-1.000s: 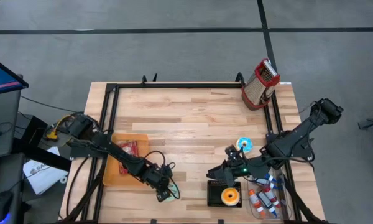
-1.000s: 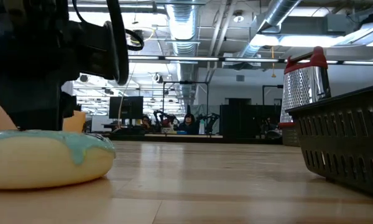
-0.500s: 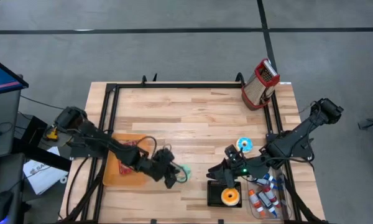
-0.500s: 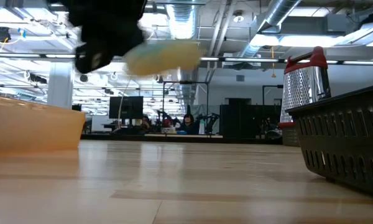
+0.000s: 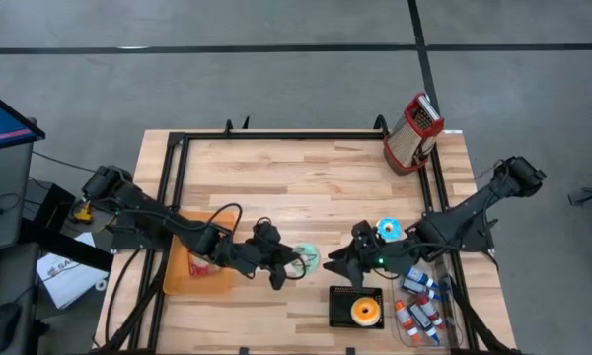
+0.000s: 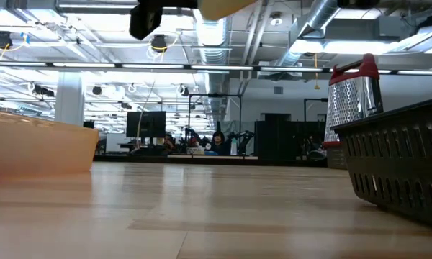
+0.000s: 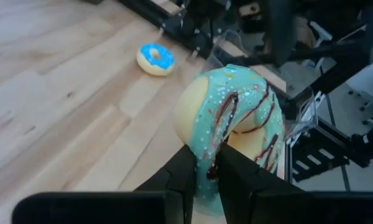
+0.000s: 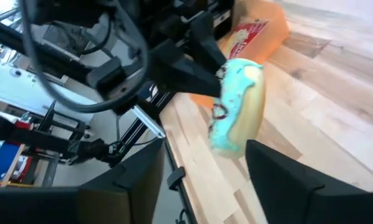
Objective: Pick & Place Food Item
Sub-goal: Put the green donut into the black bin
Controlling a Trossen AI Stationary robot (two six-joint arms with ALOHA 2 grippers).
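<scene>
A teal-iced donut with chocolate drizzle (image 5: pixel 307 258) (image 7: pixel 236 121) is held above the table's middle by my left gripper (image 5: pixel 287 265) (image 7: pixel 214 167), which is shut on it. It is tilted, iced face up, lifted clear. In the low view only its pale underside (image 6: pixel 229 6) shows at the top. My right gripper (image 5: pixel 338 262) (image 8: pixel 202 158) is open, level with the donut (image 8: pixel 237 106) and just to its right, touching nothing. A blue-iced donut (image 5: pixel 388 230) (image 7: pixel 155 58) lies flat on the wood. An orange-iced donut (image 5: pixel 365 312) lies in a black basket. My left gripper pinches the teal donut's ring at its rim (image 7: pixel 206 163) between the two fingers (image 7: pixel 185 177), one on the iced face and one on the plain side. The fingers come level from the table's left. The donut is tilted, iced face up, beyond the fingertips, lifted clear of the table.
An orange tray (image 5: pixel 180 278) with a red packet lies at the left. The black basket (image 5: pixel 337 312) (image 6: pixel 403 165) sits near the front edge, with a clear bin of bottles (image 5: pixel 421 314) to its right. A red-handled grater (image 5: pixel 412 132) (image 6: pixel 354 97) stands at the far right corner.
My left gripper has lifted the teal donut off the table near the front edge and carried it up, right and toward the far side, to the table's middle. The donut has turned from lying flat to being tilted, iced face up. My right gripper has shifted slightly toward the far side.
</scene>
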